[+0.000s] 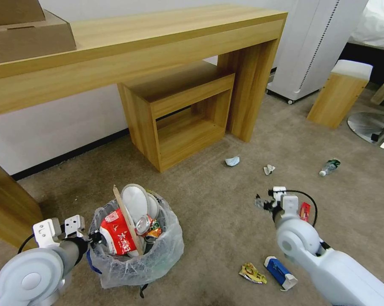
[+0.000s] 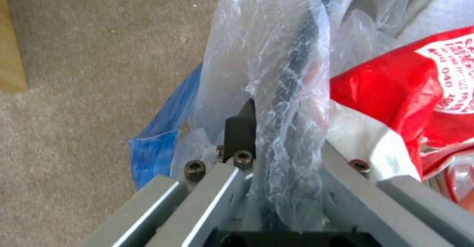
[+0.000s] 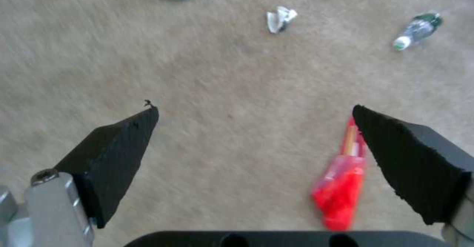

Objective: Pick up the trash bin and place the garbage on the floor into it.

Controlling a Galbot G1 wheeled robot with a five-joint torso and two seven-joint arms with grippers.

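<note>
The trash bin [image 1: 136,255], lined with a crinkled clear bag, stands on the beige floor [image 1: 217,212] at the lower left. It holds a red wrapper [image 2: 395,91], white slippers [image 1: 136,199] and a wooden stick [image 1: 123,216]. My left gripper [image 1: 92,238] is shut on the bin's left rim [image 2: 289,102] through the plastic. My right gripper [image 1: 264,203] hangs open over bare carpet, its black fingers [image 3: 118,147] wide apart. Beside it lies a red wrapper [image 3: 340,187]. More garbage lies around: a yellow wrapper [image 1: 252,273], a blue-white pack [image 1: 280,272], a pale tissue [image 1: 232,161], a white wad [image 3: 280,18] and a bottle [image 3: 417,30].
A long wooden desk [image 1: 157,46] spans the back with a small open shelf unit [image 1: 179,114] under it. Cardboard boxes [image 1: 26,29] sit on the desk. A white appliance [image 1: 315,42], a wooden stool [image 1: 340,93] and a chair base [image 1: 370,125] stand at the right.
</note>
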